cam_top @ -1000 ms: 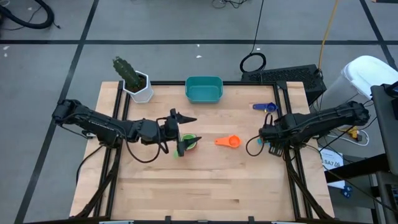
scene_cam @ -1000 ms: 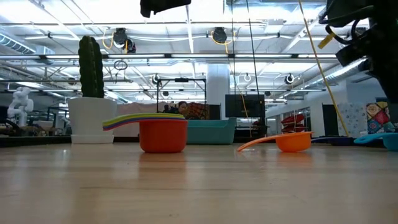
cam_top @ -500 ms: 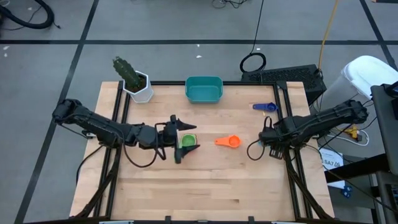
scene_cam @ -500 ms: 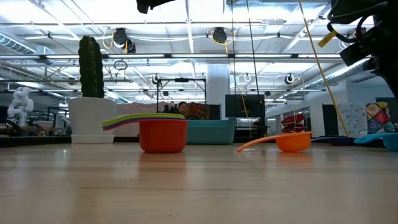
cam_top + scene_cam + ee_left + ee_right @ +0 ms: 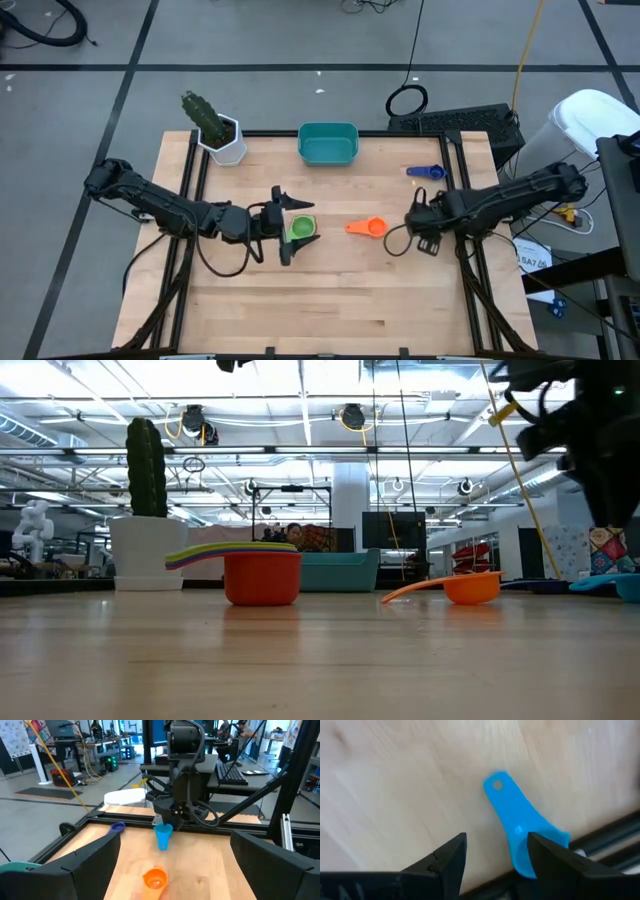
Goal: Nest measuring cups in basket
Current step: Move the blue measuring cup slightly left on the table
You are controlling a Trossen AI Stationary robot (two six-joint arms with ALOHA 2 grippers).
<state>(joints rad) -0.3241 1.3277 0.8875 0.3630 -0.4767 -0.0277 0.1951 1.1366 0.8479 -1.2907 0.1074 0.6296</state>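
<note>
Hovering wide open, the left claw [image 5: 290,224] sits over the nested cup stack [image 5: 301,228] mid-worktop [image 5: 330,290]. Right claw [image 5: 495,852] hangs spread above the light blue cup [image 5: 525,832]. Orange cup [image 5: 368,228] lies between; teal basket [image 5: 328,144] at the back edge.

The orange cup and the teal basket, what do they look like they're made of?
Orange cup: probably moulded plastic, one even bright colour, smooth with a slight sheen, thin handle of the same piece.
Basket: likely plastic too, uniform teal, rounded corners, thin smooth walls.
</note>
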